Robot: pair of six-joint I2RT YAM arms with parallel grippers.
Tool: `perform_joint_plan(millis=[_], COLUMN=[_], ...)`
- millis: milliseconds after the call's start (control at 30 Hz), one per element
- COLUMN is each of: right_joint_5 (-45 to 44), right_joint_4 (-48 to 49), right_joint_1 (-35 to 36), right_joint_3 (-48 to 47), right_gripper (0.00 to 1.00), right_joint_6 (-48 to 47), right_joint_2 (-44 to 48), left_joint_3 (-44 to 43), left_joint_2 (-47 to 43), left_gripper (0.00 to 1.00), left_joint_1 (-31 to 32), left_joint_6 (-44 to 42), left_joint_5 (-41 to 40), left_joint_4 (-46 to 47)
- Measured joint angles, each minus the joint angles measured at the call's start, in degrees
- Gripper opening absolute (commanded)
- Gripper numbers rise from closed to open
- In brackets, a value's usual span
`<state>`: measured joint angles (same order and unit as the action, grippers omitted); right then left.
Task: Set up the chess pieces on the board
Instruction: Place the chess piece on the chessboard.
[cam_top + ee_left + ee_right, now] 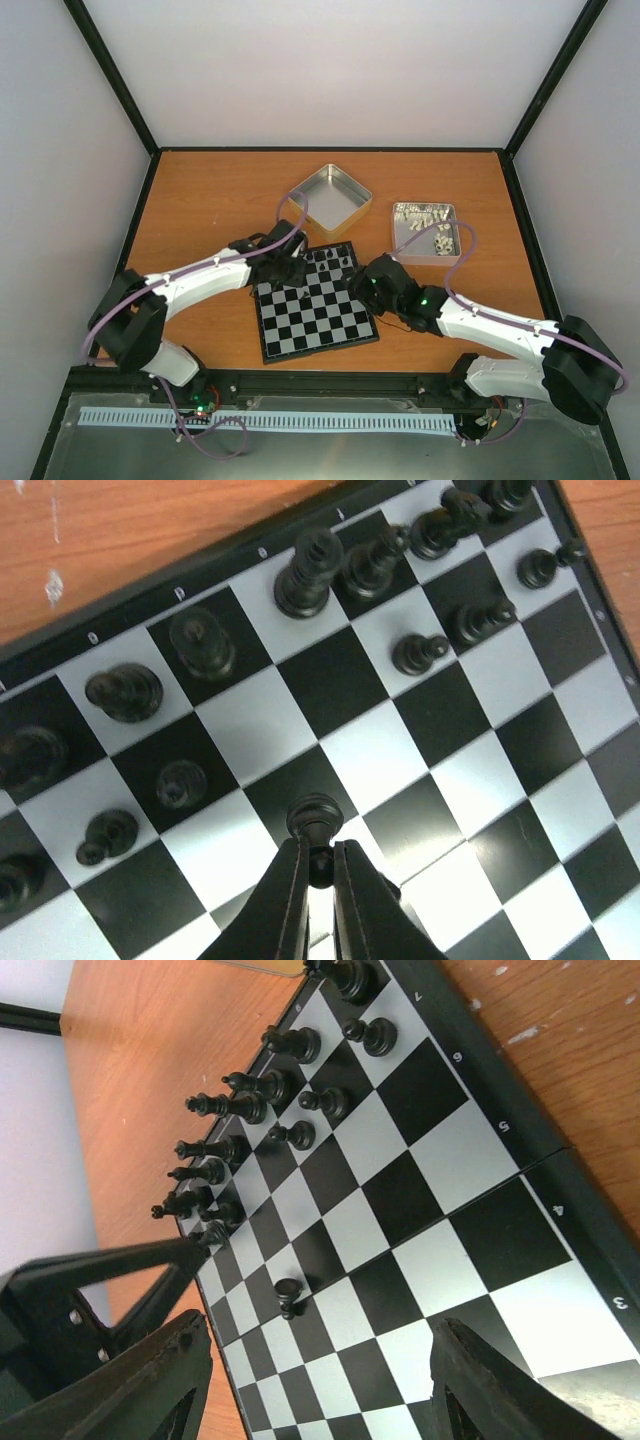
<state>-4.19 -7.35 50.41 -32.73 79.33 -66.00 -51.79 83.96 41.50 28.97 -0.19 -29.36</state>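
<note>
The board [335,322] lies mid-table between the arms. Black chess pieces [330,260] stand in two rows along its far side, and the same rows [305,575] fill the left wrist view. My left gripper [318,842] hangs over the board's far left part, shut on the head of a black pawn [315,815]. A lone pawn [288,1295] near the board's middle looks tipped on its side, and it also shows from above [303,293]. My right gripper [322,1322] stands open over the board's right side with nothing between its jaws.
An empty square metal tin [331,198] sits behind the board. A second tin [425,230] with pale pieces is at the back right. The orange table [200,200] is bounded by white walls and black frame posts.
</note>
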Motion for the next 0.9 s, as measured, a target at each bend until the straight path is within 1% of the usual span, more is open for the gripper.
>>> perform_joint_plan(millis=[200, 367, 733, 900], right_joint_5=[-0.31, -0.33, -0.68, -0.92], right_joint_4=[-0.48, -0.57, -1.07, -1.11], right_joint_1=[-0.15, -0.59, -0.68, -0.68], right_joint_3=[0.28, 0.33, 0.33, 0.33], right_gripper=[0.6, 0.6, 0.6, 0.6], right_joint_6=[-0.96, -1.77, -2.45, -2.45], right_joint_2=[0.31, 0.31, 0.28, 0.28], left_joint_3=[-6.43, -6.97, -8.24, -9.07], left_joint_2=[6.88, 9.07, 11.52, 12.48], left_gripper=[0.03, 0.04, 0.05, 0.11], left_joint_1=[-0.15, -0.26, -0.44, -0.74], left_joint_6=[-1.09, -1.57, -2.97, -3.13], left_joint_5=[-3.69, -5.01, -5.9, -6.08], left_joint_4=[-3.78, -5.53, -6.05, -5.51])
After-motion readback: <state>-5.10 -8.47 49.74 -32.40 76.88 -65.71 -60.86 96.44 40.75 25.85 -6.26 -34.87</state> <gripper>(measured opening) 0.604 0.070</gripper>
